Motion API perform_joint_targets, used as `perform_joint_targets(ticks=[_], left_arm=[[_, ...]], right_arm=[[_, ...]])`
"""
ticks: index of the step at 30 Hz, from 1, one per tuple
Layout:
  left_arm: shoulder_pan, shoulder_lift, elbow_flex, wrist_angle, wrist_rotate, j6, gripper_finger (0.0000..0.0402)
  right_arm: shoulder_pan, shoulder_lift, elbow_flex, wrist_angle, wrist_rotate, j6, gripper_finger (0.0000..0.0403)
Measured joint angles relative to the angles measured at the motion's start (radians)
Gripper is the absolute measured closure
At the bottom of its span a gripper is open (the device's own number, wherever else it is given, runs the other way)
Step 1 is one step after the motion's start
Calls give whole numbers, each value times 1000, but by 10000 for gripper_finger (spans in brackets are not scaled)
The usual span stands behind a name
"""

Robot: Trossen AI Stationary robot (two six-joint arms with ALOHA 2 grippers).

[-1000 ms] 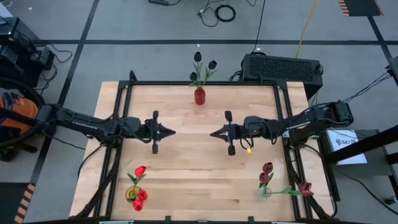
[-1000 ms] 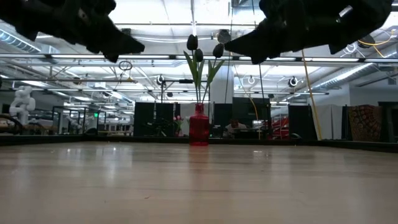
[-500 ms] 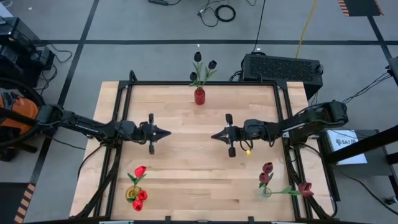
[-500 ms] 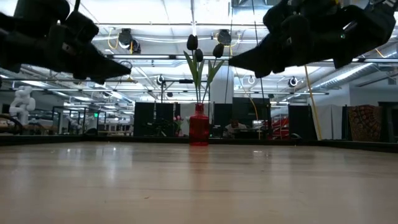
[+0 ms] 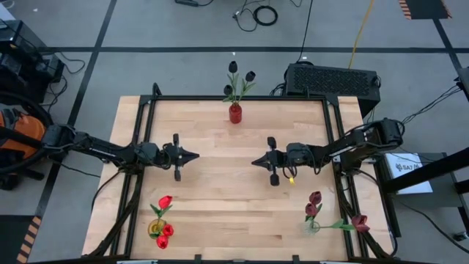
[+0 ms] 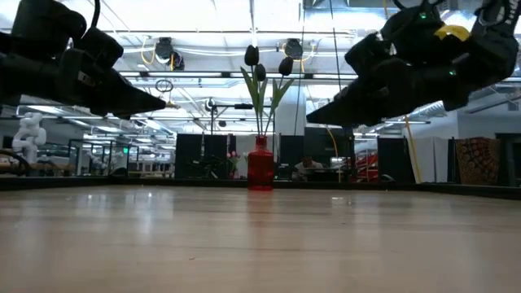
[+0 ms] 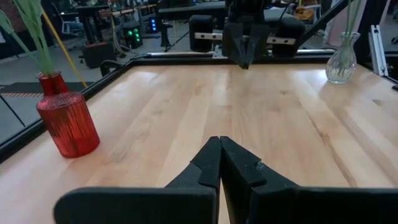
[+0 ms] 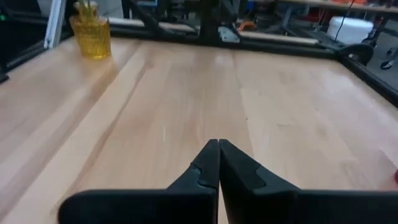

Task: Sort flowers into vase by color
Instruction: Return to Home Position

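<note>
The black flowers (image 5: 238,73) are standing in the red vase (image 5: 234,113), which is sitting right at the middle of the table's (image 5: 220,205) far edge. The red flowers (image 5: 165,201) are sitting in a yellow vase (image 5: 154,228) by the near left corner. The maroon flowers (image 5: 315,197) are sitting in a clear vase (image 5: 312,227) by the near right corner, with one maroon head drooping sideways toward the right edge. So all three bunches are hugging the edges, and the whole middle of the wood is lying open.

The left gripper (image 5: 196,155) is hovering over the left-centre of that open stretch, fingers pressed together, pointing across at the right gripper (image 5: 253,161). That one is hovering right of centre, fingers pressed together too. There's a gap between the two tips, and in the low view both are hanging well above the tabletop.
</note>
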Motion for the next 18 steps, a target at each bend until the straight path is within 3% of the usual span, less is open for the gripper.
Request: perform_joint_targets(ticks=[8,18], left_arm=[[0,-3,0,0,-8,10,391],[0,-43,-1,-20,-12,12,391]], right_arm=[[0,-34,-110,99,2,37,403],[0,-166,-224,100,0,90,403]])
